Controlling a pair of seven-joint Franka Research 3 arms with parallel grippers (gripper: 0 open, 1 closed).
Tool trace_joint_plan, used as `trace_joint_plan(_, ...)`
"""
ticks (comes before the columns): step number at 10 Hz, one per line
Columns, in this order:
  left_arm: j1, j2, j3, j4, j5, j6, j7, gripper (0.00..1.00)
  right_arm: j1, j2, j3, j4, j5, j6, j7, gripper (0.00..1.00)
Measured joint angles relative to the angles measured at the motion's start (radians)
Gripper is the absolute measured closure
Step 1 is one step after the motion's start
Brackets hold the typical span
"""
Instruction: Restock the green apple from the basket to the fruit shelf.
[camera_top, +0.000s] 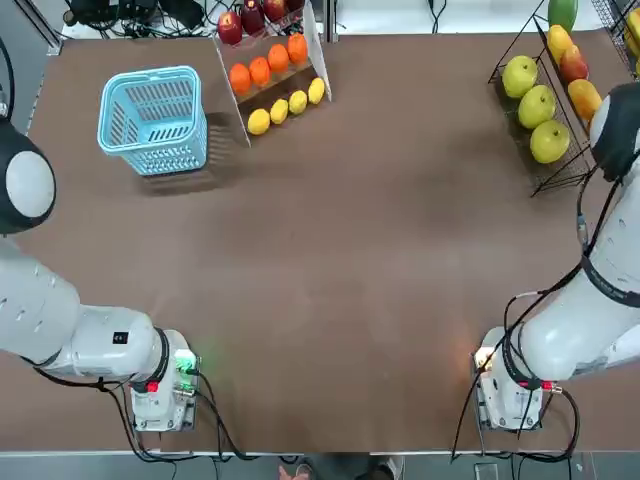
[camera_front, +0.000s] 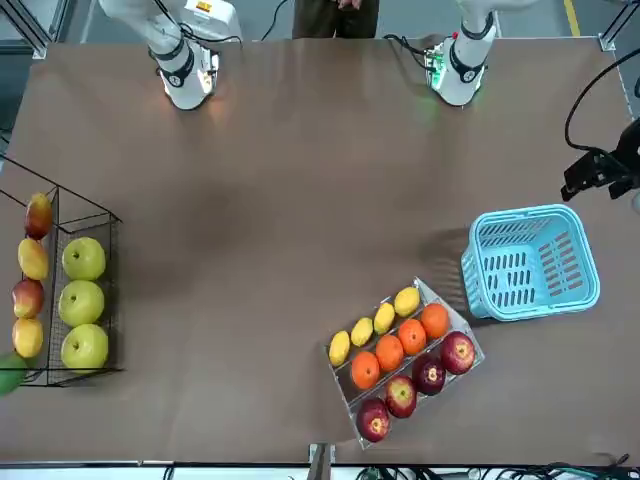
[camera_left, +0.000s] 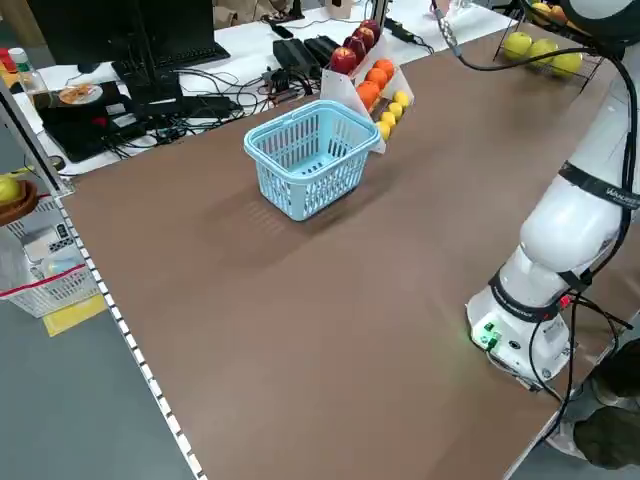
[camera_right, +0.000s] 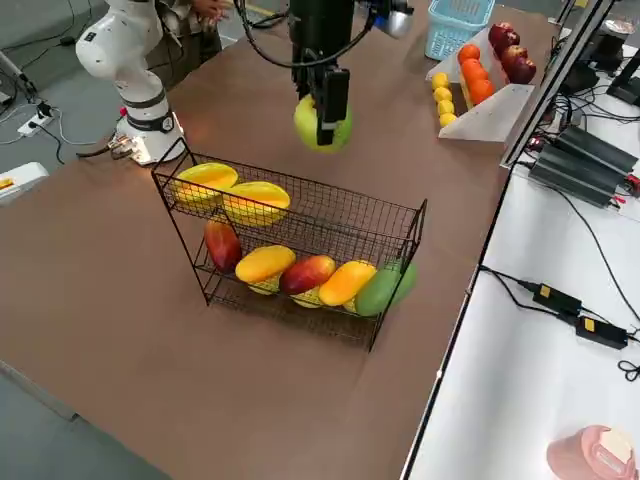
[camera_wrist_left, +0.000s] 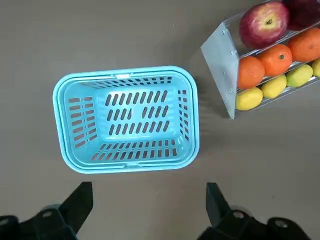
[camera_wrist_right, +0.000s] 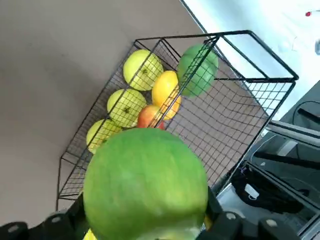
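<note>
Brown tabletop (camera_top: 350, 250), cables (camera_right: 590, 90) and a white side table (camera_right: 510, 370) along its far edge; person's hand (camera_right: 210, 10) visible past the robot's side of the table.

Right gripper (camera_right: 331, 122) is up in the air near the fruit shelf (camera_right: 300, 230), fingers clamped on the green apple (camera_right: 310, 126); apple sits between the two fingers, off the table and apart from the mesh; from the right wrist, it covers a good part of the rack behind it.

Fruit shelf is the black wire rack, lower than the right gripper and close by; three more green apples (camera_top: 537, 106) in a row on the tier facing the middle of the table; next tier carries red-and-yellow mangoes (camera_right: 308, 274), plain yellow ones (camera_right: 348, 283) and a green mango (camera_right: 387, 290) at the end away from the robot; two more yellow mangoes (camera_right: 257, 203) on the top tier.

Left gripper (camera_wrist_left: 150, 210) is above the table on the basket side; fingers wide apart, clear gap between them; basket (camera_wrist_left: 127, 120) is light blue, upright on the table, below the left gripper and out ahead of its fingers, not touching them.

White-panelled stepped stand (camera_top: 275, 75) is just beside the basket, on the side toward the right gripper but well apart from it; red apples (camera_top: 252, 17), oranges (camera_top: 260, 71) and lemons (camera_top: 279, 111), one kind per step.
</note>
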Motion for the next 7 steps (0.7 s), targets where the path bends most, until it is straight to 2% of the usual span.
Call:
trace_joint_plan(4, 0.0, 0.0, 0.0, 0.0, 0.0, 0.0, 0.0, 0.0, -0.041, 0.056, 0.0, -0.009, -0.001, 0.098, -0.066, 0.11)
trace_joint_plan(7, 0.0, 0.0, 0.0, 0.0, 0.0, 0.0, 0.001, 0.0, -0.057, 0.075, 0.001, -0.019, -0.001, 0.128, -0.083, 0.11)
